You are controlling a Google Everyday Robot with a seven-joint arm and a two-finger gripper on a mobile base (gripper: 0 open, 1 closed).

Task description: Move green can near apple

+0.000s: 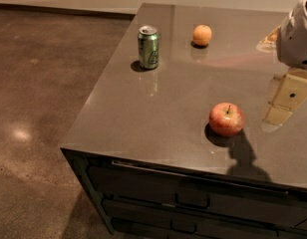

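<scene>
Over the bench's (158, 113) right side we are hovering the end effector (288, 98), grip open, likely reaching next for the distant green can (148, 47) beyond the apple (226, 119).

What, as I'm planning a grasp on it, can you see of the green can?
The green can is a small shiny metal drink can: green sides, silver top, a pale logo facing the camera. It stands upright near the left edge of the dark glossy countertop, which alone touches it. The orange fruit sits apart to its right in the view, the apple farther off toward the front. The tool is at the view's right edge, far from the can.
</scene>
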